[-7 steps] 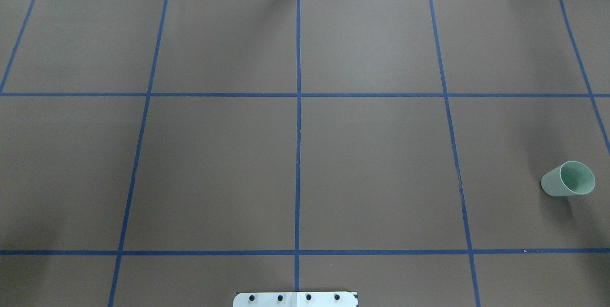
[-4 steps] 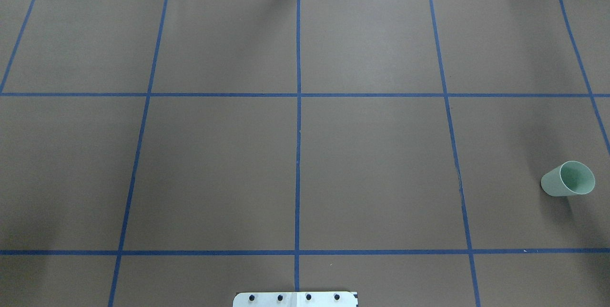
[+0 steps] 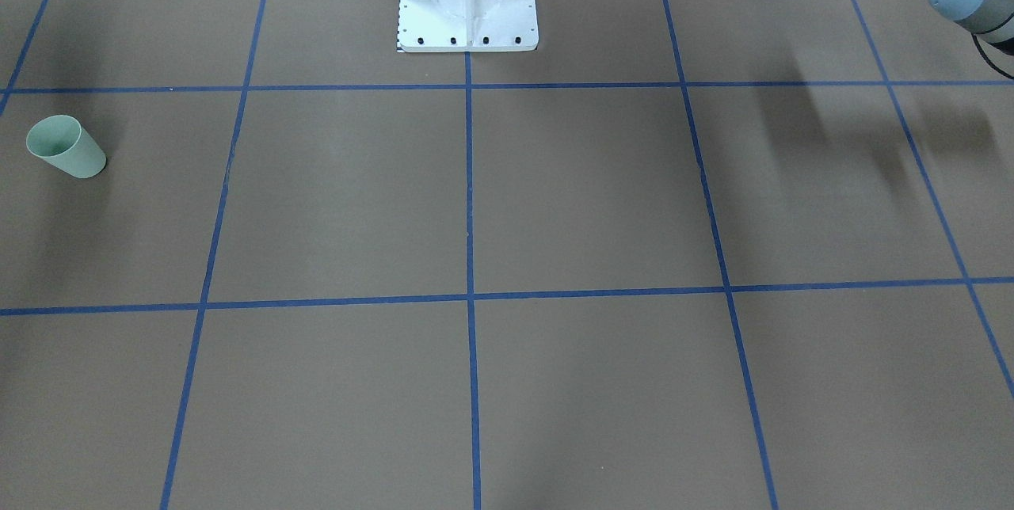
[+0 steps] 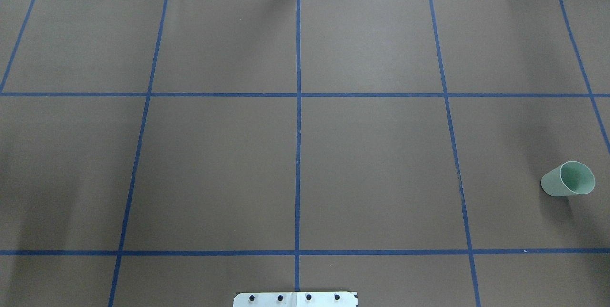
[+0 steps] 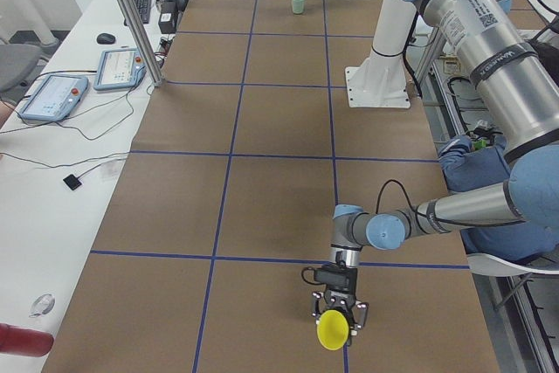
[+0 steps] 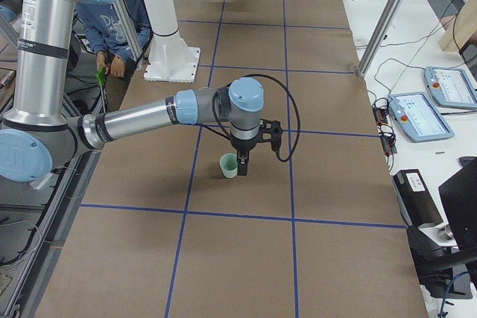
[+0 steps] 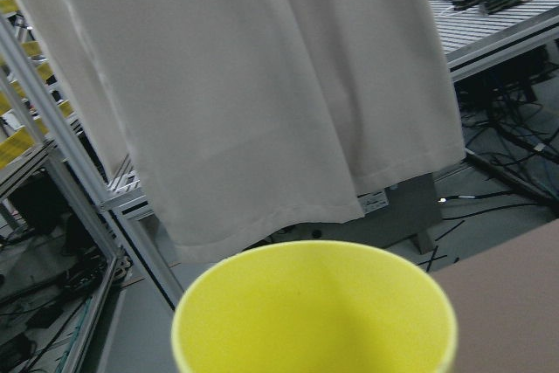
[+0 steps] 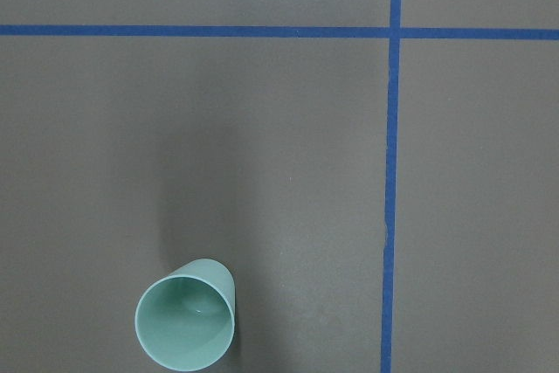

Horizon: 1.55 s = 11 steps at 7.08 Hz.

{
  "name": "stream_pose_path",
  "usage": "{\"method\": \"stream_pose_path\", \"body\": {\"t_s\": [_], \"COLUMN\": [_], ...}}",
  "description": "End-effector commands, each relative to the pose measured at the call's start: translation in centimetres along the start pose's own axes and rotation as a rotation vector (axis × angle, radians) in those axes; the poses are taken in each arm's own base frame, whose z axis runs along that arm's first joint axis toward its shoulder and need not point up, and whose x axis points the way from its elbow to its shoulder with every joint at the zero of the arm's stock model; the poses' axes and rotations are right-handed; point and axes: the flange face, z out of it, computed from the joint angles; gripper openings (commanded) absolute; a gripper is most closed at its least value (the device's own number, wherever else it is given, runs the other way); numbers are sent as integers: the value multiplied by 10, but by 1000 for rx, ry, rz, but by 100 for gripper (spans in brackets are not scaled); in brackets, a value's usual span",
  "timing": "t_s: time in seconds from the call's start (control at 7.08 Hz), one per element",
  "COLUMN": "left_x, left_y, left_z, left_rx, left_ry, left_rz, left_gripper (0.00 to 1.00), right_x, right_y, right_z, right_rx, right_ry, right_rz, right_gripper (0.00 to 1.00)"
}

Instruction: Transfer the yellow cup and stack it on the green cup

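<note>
Yellow cup (image 5: 332, 331), likely light, stiff and slick, sits at the left gripper (image 5: 337, 316), well apart from the green cup (image 4: 568, 179). The right gripper (image 6: 242, 168) hangs beside the green cup. Pinch the wall under the rim. I cannot tell either pincer's closure.

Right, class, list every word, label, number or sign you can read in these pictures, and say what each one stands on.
Nothing here reads clearly enough to quote.
Sticker on the left arm: print too small to read.
Pale lettering on a blue top beside the table: blurred.
Teach pendant screen: too small to read.
Yellow cup and green cup: plain, no marks.
</note>
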Motion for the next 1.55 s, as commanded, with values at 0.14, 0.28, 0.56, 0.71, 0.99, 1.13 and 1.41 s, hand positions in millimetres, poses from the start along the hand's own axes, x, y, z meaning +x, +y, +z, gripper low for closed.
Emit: {"method": "stream_pose_path", "body": {"t_s": [0.14,0.28,0.56,0.71,0.99,1.13,1.41], "left_x": [178,216,307,337,363,369,381], "left_y": [-39,-48,-71,-82,-65,-42,-9], "left_z": [-92,-132,-246,-311,-419,-483,-561], "left_rx": [95,127,174,200,127,49,104], "left_ry": [362,491,780,943,1262,1453,1696], "left_rz": [69,77,137,156,259,323,505], "left_gripper": [36,36,35,36,51,50,51], "right_x": [-12,-13,-14,-9,-2,-14,-24], "right_y": [-15,-18,-22,-23,-25,-30,-36], "right_z": [-10,-10,-12,-7,2,-8,5], "right_rx": [29,31,38,28,9,85,102], "right_ry": [6,8,12,11,2,-29,-145], "right_rz": [-37,-40,-41,-29,-15,-94,-156], "right_gripper": [100,100,100,100,100,100,100]}}
